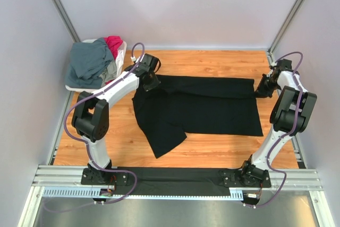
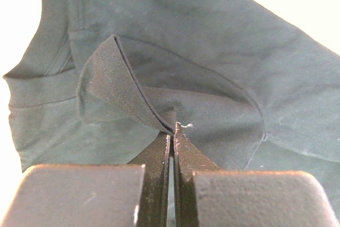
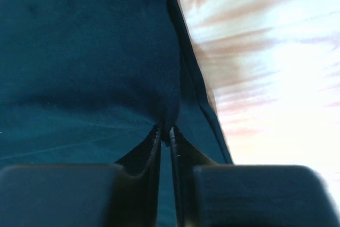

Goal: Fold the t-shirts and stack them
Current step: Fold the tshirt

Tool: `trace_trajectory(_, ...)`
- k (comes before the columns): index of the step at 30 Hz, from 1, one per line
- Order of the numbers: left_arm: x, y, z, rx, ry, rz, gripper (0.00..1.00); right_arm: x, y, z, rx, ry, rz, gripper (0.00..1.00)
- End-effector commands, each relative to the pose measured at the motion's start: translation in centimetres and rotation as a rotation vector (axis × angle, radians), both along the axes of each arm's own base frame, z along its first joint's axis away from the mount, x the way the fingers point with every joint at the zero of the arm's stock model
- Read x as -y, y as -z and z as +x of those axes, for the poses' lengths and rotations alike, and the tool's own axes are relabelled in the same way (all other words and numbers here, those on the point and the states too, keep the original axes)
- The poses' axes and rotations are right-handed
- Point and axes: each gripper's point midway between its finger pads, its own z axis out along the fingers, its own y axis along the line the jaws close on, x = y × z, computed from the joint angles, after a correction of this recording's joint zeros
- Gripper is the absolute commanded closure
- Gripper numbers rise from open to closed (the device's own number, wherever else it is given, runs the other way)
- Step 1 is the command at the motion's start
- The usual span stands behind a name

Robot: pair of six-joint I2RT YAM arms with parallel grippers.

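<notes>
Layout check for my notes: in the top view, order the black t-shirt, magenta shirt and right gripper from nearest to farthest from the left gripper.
1. black t-shirt, gripped by the left gripper
2. magenta shirt, in the basket, back left
3. right gripper, far right

White arms (image 1: pixel 114 90), black joints (image 1: pixel 90 120), purple cables (image 1: pixel 67 119)

Left gripper (image 2: pixel 171 135) clamped on the collar band (image 2: pixel 112 86) of the black t-shirt (image 2: pixel 223 41), band looping up left of the gripper, sleeve (image 2: pixel 37 97) farther left, neckline curving right
</notes>
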Motion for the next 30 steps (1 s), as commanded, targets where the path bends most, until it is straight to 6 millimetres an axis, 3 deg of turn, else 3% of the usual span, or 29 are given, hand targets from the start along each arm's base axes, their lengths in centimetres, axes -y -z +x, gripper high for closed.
trace_trajectory(1,-1.2,-0.7,-0.5,0.019,0.001,0.023,1.0,0.1,-0.4,-0.4,-0.022,0.032,0.003,0.86)
trace_trajectory(8,-0.6,0.5,-0.5,0.018,0.038,0.007,1.0,0.0,0.3,-0.5,-0.064,0.031,0.022,0.57)
trace_trajectory(15,-0.5,1.4,-0.6,-0.007,0.057,0.023,1.0,-0.6,-2.6,0.8,0.017,0.025,0.05,0.57)
trace_trajectory(21,-1.0,2.0,-1.5,-0.024,0.06,0.091,1.0,-1.6,-5.9,2.5,0.128,0.039,0.042,0.66)
trace_trajectory(26,-1.6,2.2,-2.4,-0.042,0.065,0.126,0.99,-4.3,-5.0,4.4,0.14,-0.021,0.031,0.72)
trace_trajectory(29,-1.9,2.3,-3.3,-0.048,0.071,0.142,0.76,-5.1,-2.6,4.6,0.077,-0.04,0.016,0.73)
trace_trajectory(30,-2.0,1.9,-3.4,-0.04,0.076,0.139,0.57,-5.2,-1.5,4.4,0.047,-0.039,0.007,0.73)
